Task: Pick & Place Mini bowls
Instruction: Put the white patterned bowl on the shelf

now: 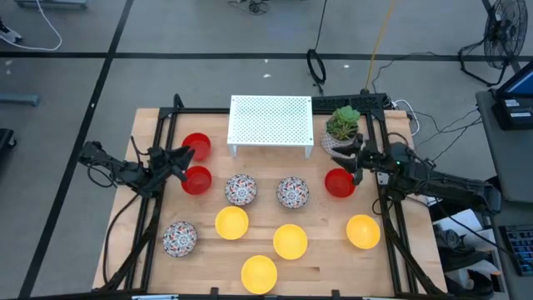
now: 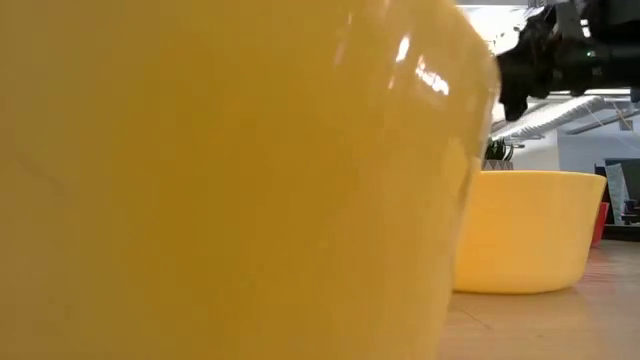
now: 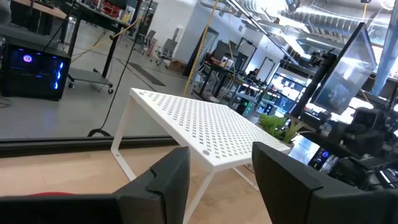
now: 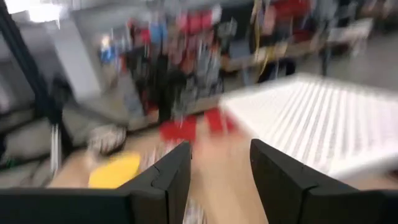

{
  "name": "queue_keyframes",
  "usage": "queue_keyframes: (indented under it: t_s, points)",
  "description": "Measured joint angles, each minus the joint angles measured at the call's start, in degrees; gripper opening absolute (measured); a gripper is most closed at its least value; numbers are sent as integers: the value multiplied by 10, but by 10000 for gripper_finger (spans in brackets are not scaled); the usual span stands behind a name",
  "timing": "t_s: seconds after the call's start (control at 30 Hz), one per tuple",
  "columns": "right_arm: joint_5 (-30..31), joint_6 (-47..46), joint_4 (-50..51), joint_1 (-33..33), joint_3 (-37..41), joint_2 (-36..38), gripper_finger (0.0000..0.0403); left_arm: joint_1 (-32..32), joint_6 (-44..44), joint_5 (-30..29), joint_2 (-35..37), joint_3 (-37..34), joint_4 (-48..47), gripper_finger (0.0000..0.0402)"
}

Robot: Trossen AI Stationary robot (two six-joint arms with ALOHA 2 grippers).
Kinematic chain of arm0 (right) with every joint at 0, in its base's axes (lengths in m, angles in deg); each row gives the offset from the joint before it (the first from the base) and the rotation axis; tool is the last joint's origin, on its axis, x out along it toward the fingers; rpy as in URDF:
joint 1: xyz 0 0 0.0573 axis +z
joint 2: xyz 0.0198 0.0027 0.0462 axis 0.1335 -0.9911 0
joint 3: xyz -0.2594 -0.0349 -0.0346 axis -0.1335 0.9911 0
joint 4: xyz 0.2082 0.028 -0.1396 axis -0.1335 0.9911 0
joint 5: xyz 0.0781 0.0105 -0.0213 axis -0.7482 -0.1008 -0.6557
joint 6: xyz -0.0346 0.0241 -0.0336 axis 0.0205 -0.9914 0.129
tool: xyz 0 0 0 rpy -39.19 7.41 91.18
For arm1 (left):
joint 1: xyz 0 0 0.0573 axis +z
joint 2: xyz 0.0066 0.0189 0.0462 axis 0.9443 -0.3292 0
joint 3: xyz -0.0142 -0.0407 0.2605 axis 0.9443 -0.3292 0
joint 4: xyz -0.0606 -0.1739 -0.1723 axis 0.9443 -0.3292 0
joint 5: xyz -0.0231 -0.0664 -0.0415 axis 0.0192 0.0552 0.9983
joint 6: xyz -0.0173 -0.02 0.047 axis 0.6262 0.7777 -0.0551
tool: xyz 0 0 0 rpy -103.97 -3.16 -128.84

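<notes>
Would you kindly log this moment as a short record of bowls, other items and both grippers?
red bowls: three
yellow bowls: four, front half of the table
speckled bowls: three
rack: white perforated rack, nothing on it
plant: small pot right of the rack
left gripper: open, between two red bowls
right gripper: open, beside the right red bowl

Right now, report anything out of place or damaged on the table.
Nothing stands out. The mini bowls sit upright and apart on the table, the white rack stands level, the plant pot is upright.
</notes>
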State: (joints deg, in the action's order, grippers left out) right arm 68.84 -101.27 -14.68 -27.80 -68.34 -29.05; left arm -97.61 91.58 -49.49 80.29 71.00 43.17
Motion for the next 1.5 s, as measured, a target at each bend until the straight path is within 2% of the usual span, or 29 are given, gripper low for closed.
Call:
queue_keyframes:
  t_s: [0.2, 0.5, 0.67, 0.8, 0.9, 1.0, 1.2, 1.5]
  points:
    - [-25, 36, 61, 49, -69, -101, 155, 0, 0, 0, 0, 0, 0, 175]
    - [-20, 104, 104, 222, -146, -252, 155, 0, 0, 0, 0, 0, 0, 175]
    - [66, 173, 106, 323, -176, -340, 155, 0, 0, 0, 0, 0, 0, 175]
    - [151, 215, 108, 373, -194, -414, 155, 0, 0, 0, 0, 0, 0, 175]
    - [204, 219, 107, 390, -210, -470, 155, 0, 0, 0, 0, 0, 0, 175]
    - [231, 210, 108, 392, -229, -524, 155, 0, 0, 0, 0, 0, 0, 175]
    - [235, 201, 107, 380, -259, -599, 155, 0, 0, 0, 0, 0, 0, 175]
    - [248, 187, 105, 350, -266, -659, 155, 0, 0, 0, 0, 0, 0, 175]
